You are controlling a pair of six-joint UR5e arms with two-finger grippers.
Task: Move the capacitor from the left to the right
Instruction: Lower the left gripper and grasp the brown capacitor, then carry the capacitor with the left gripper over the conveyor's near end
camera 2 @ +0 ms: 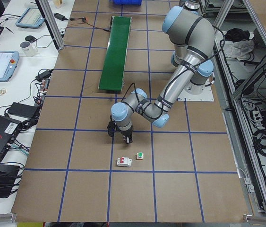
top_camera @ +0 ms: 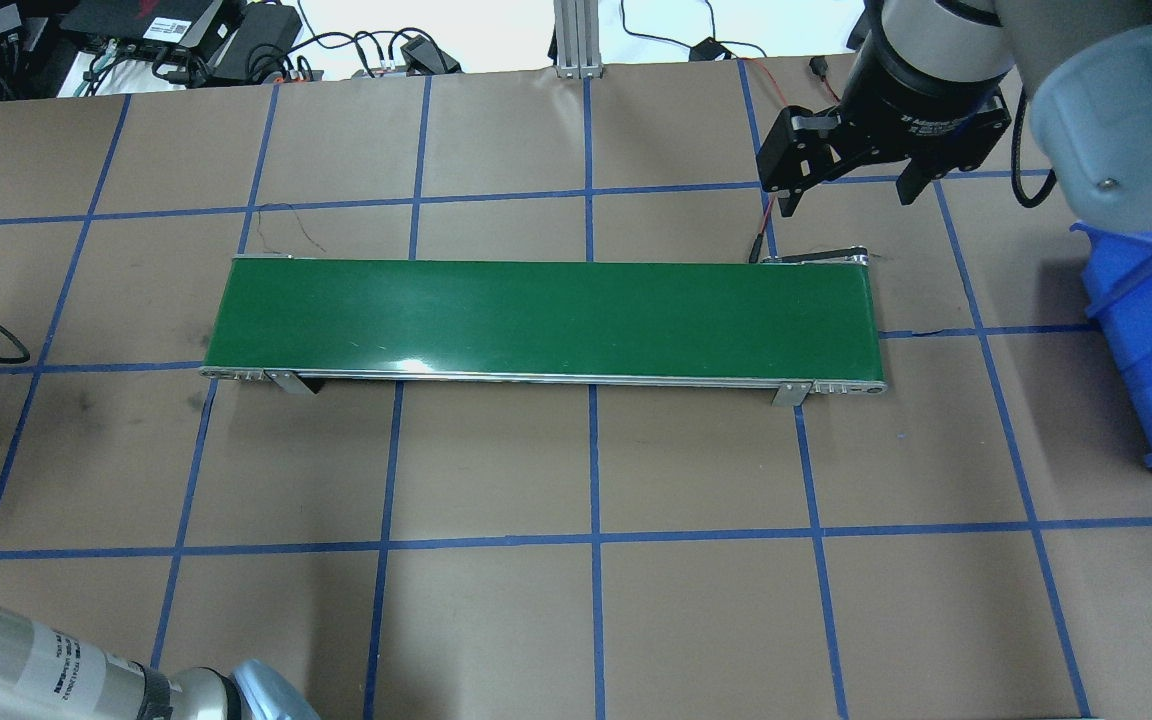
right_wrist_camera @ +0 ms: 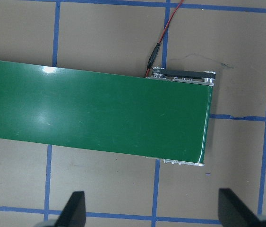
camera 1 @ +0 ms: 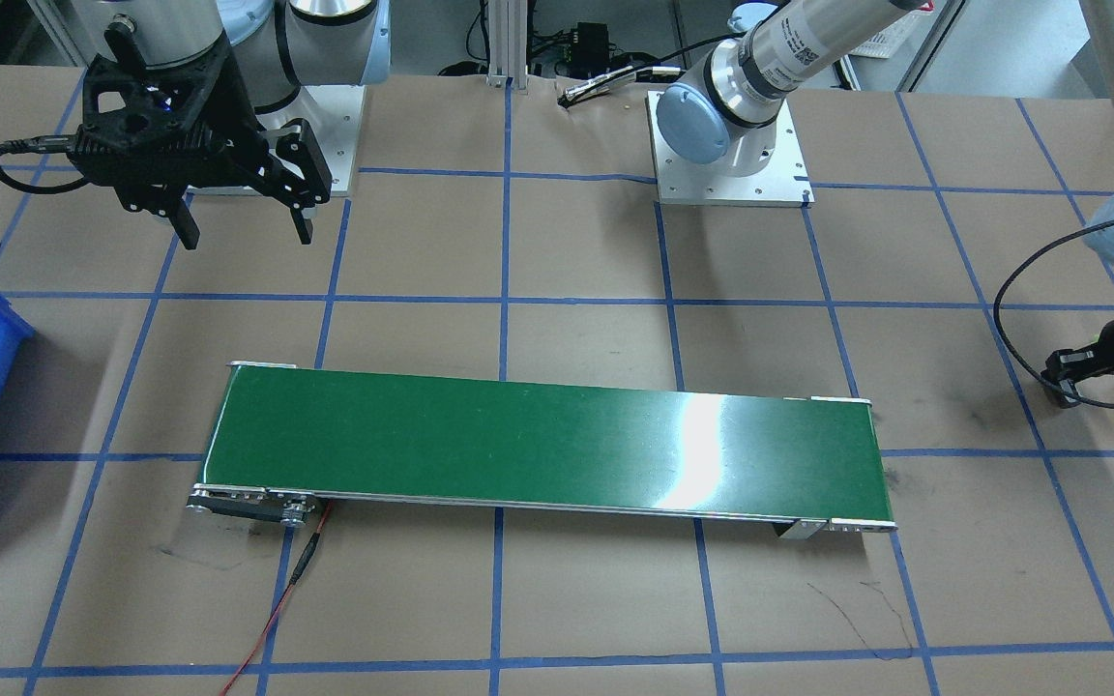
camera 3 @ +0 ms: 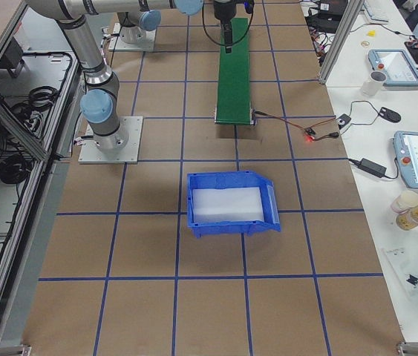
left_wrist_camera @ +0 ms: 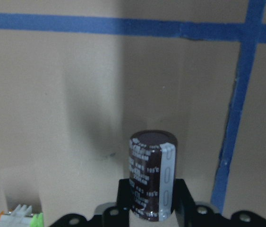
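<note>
Left arm [camera 2: 189,61] and right arm [camera 3: 86,48]: silver-grey tubes, pale blue joint caps [camera 1: 697,121], and white screwed base plates [camera 1: 789,184] beside the conveyor [camera 1: 538,445]. The left arm carries a printed white label [camera 1: 806,41] and a looping black cable [camera 1: 996,309]. Right gripper [camera 1: 248,235]: black, ribbed housing, two fingers [camera 1: 188,227].

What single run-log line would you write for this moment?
left gripper: shut on capacitor | right gripper: open, near conveyor end
</note>
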